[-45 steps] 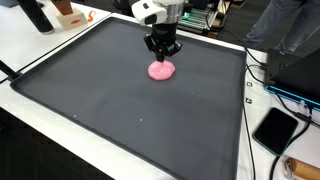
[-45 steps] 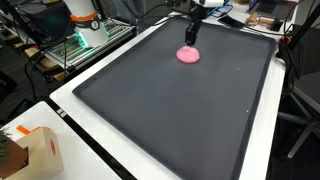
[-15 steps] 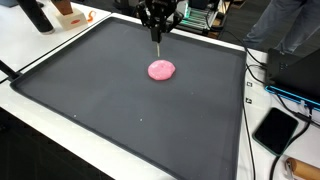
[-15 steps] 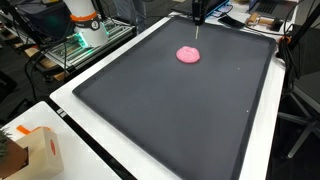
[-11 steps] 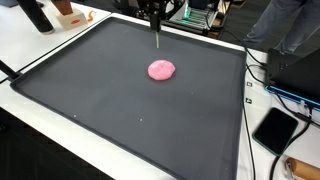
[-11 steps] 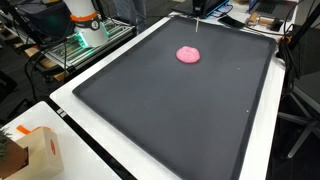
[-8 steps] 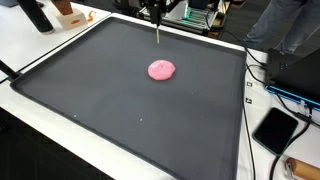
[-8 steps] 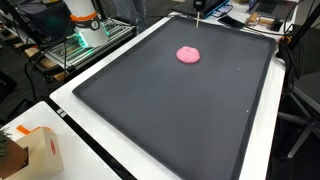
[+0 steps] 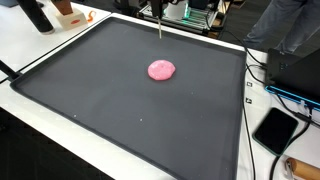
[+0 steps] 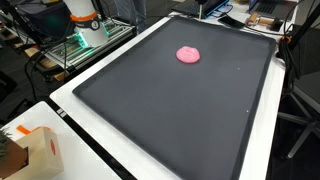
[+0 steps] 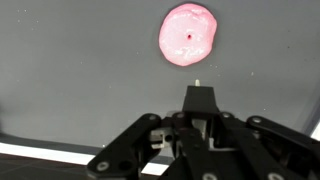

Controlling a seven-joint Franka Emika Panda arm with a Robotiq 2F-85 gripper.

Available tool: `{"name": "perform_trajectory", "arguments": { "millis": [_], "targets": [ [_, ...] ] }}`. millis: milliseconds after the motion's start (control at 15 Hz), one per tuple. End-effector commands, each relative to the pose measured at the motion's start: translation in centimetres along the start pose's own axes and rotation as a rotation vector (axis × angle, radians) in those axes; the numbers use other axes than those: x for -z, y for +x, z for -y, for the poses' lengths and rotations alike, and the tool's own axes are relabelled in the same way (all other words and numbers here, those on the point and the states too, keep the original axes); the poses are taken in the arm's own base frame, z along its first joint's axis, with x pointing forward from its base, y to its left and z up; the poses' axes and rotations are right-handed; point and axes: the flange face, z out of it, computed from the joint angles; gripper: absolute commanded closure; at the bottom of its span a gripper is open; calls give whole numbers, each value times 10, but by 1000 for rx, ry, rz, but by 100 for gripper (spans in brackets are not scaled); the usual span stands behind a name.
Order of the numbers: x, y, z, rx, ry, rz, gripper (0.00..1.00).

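A pink dough-like blob [image 9: 161, 70] lies flat on the large black mat [image 9: 100, 100], in its far half; it shows in both exterior views [image 10: 189, 54]. In the wrist view the blob [image 11: 187, 33] has a small dark dot in its middle. My gripper [image 11: 200, 100] is high above the mat, almost out of the top of an exterior view [image 9: 157, 8]. It is shut on a thin pale stick [image 9: 160, 28] that hangs straight down, its tip [image 11: 197, 84] well above the blob and apart from it.
The mat [image 10: 180, 110] has a raised rim on a white table. A black phone [image 9: 275, 128] lies beside the mat. A cardboard box [image 10: 35, 150] stands at a table corner. Cables and equipment [image 10: 85, 35] crowd the far side. A person [image 9: 290, 25] stands behind.
The gripper was down at the blob 3 s ago. It has risen straight up with the stick and is nearly out of one exterior view and fully out of the other. The blob has stayed put.
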Motion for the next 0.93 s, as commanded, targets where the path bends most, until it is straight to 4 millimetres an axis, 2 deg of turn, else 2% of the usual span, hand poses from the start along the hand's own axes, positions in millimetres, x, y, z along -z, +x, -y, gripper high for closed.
{"name": "perform_trajectory", "arguments": {
  "millis": [0, 333, 400, 667, 867],
  "targets": [
    [1, 0, 0, 1, 0, 1, 85],
    [1, 0, 0, 3, 0, 1, 85],
    [1, 0, 0, 3, 0, 1, 96],
    [3, 15, -46, -87, 87, 0, 96],
    [-7, 21, -90, -127, 212, -15, 96]
  ]
}}
